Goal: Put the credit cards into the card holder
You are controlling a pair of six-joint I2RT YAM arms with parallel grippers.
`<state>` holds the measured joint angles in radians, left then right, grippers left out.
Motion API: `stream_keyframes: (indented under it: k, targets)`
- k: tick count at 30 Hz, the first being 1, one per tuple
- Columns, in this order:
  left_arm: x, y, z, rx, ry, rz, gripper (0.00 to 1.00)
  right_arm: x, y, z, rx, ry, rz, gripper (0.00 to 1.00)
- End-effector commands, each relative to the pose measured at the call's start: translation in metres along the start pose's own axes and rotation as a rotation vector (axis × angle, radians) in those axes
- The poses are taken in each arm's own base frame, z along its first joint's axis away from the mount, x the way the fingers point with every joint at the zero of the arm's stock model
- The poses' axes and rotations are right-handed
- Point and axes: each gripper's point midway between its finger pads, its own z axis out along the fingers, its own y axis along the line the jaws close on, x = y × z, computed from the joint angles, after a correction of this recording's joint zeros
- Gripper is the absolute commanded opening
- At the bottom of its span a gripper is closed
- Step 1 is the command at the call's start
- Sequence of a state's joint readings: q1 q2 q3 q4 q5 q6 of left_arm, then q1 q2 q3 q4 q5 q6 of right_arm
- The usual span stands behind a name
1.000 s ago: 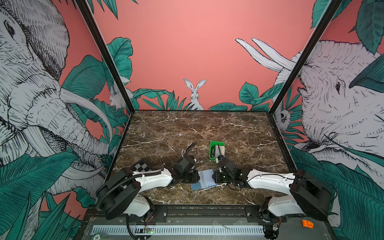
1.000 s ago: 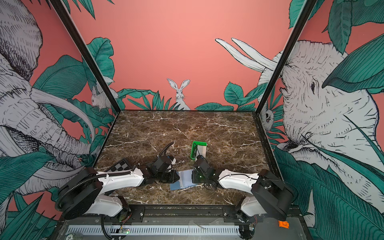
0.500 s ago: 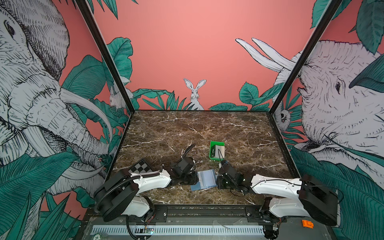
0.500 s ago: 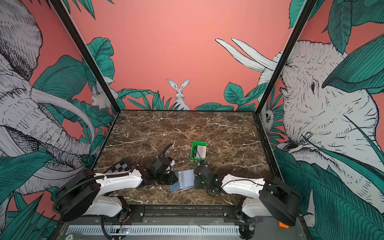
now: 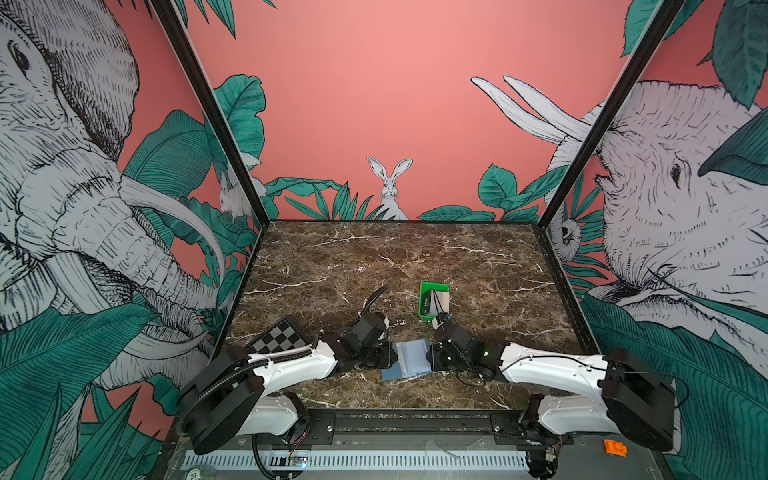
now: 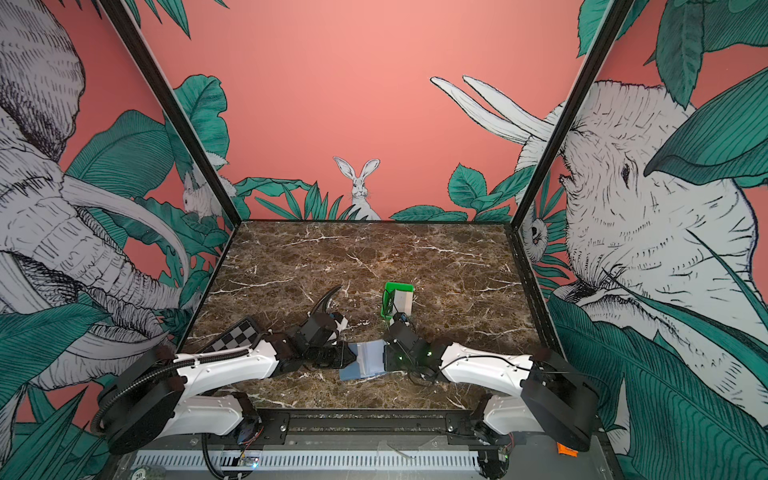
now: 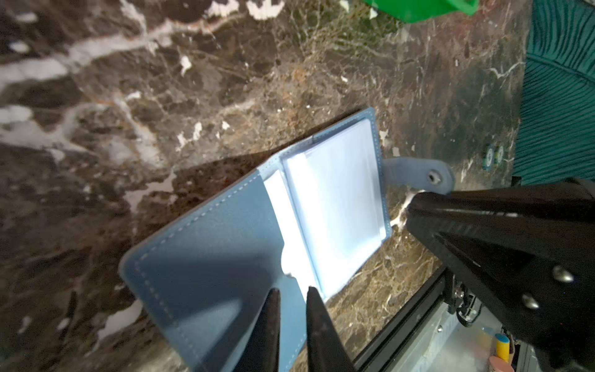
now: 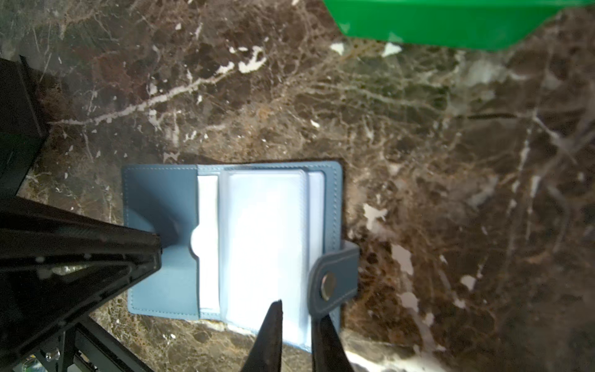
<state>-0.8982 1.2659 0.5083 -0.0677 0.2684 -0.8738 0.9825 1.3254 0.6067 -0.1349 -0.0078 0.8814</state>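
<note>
The holder (image 5: 409, 360) lies open on the table (image 5: 374, 257) between our two arms, which cover its side edges in both top views. Just behind it the tray (image 5: 434, 286) holds the cards (image 5: 441, 302) upright; a checkerboard (image 5: 280, 338) lies near the left arm. We cannot tell whether the pale pockets (image 8: 264, 241) are filled. Our left gripper (image 7: 291, 290), barely parted, hovers over the flap (image 8: 154, 199) and grips nothing. Our right gripper (image 8: 297, 310) is likewise, beside the tab (image 8: 335, 283).

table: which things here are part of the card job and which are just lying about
Job: card holder, lying open at the front; credit cards, in the green tray.
Lying about: checkerboard, left edge of the table; small orange piece, off it at the front right.
</note>
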Motion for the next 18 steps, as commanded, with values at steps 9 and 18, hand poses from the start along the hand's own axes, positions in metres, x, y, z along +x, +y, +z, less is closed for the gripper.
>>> stream_keyframes:
  k: [9, 18]
  targets:
    - [0.017, 0.019, -0.01, -0.031, -0.007, -0.081, 0.18, -0.045, 0.019, 0.034, -0.03, 0.01, -0.075, 0.19]
    - [0.03, 0.039, 0.004, -0.065, 0.018, -0.102, 0.18, -0.024, -0.004, 0.052, 0.002, 0.059, -0.034, 0.19]
